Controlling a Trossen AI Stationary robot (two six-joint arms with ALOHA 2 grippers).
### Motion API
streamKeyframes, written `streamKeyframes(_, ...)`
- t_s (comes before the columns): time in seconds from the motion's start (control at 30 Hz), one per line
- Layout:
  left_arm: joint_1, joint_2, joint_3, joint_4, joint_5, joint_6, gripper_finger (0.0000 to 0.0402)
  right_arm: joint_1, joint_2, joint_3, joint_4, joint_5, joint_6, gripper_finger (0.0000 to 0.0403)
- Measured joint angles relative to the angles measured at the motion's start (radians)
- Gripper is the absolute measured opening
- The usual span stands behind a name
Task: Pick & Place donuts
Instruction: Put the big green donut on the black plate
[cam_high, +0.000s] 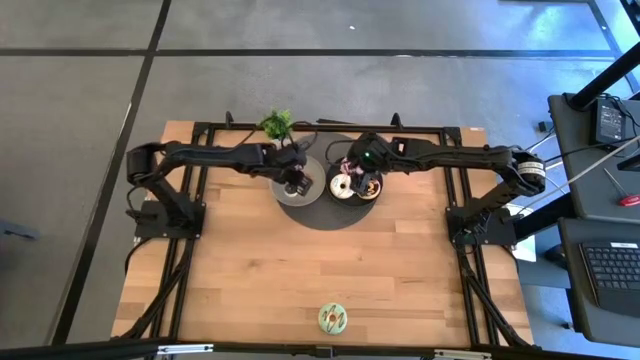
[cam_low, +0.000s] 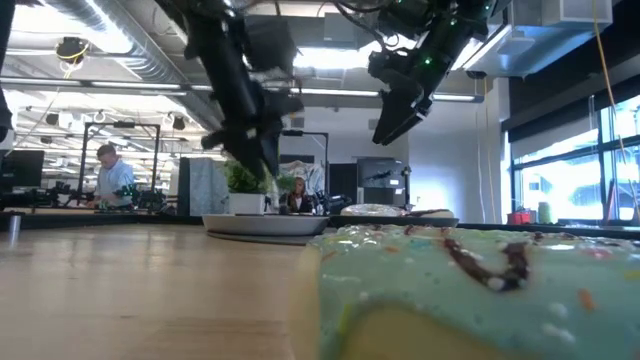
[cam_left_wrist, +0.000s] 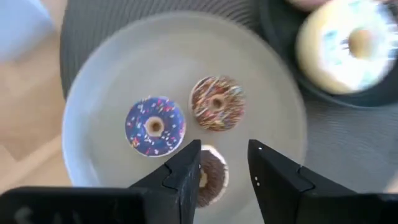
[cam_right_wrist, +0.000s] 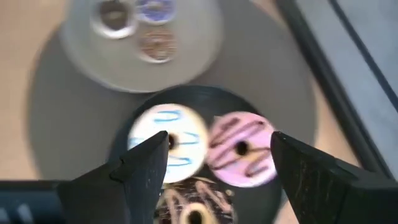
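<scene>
so you are nearly done: three tiny donuts (cam_left_wrist: 186, 130) sit on the light plate (cam_left_wrist: 99, 81), three big donuts (cam_right_wrist: 205, 165) on the dark plate (cam_right_wrist: 124, 146). only the green donut (cam_high: 333, 317) waits by the table's near edge. left gripper (cam_left_wrist: 224, 163) and right gripper (cam_right_wrist: 214, 158) hang spread, empty.

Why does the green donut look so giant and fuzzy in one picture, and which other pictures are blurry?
In the low view the green donut sits right against the camera, so it looms large and out of focus. In the right wrist view the tiny donuts are smeared; in the left wrist view the white donut is blurred too.
</scene>
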Motion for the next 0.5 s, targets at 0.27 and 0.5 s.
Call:
streamKeyframes(0.27,-0.088,-0.180,-0.015,-0.008,0.181,0.106,0.0128,0.095,0.000,0.000,0.008,-0.130,-0.042,0.0283)
streamKeyframes(0.5,-0.236,-0.333,-0.121,0.031,0.154,0.200,0.0128,0.277,-0.001,0.000,0.062,-0.314,-0.090,0.0283)
